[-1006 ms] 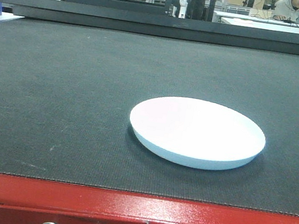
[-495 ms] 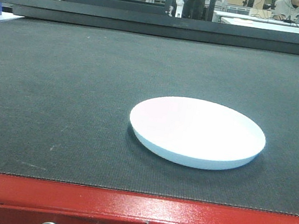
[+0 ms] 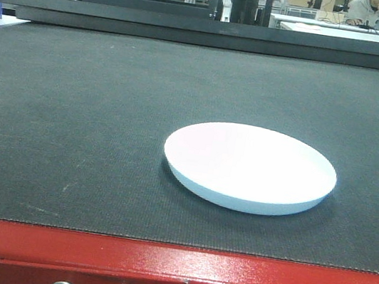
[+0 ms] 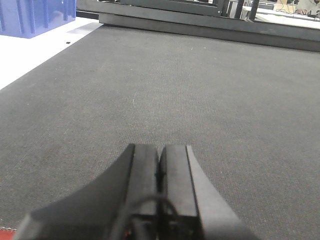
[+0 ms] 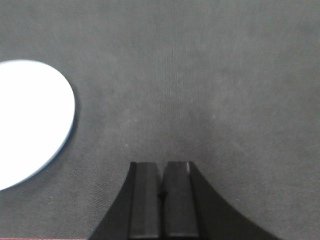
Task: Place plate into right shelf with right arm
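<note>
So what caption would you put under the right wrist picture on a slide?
Right gripper, shut and empty, over the dark mat, with the white plate lying to its left.

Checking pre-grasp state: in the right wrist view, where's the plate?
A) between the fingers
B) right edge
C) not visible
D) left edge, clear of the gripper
D: the plate lies on the mat at the left edge, apart from the shut right gripper.

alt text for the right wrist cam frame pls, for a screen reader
Right gripper, jaws shut and empty, pokes in from the bottom of the frame above a dark grey mat. A white plate lies flat on the mat at the left edge, partly cut off, clear of the gripper.
</note>
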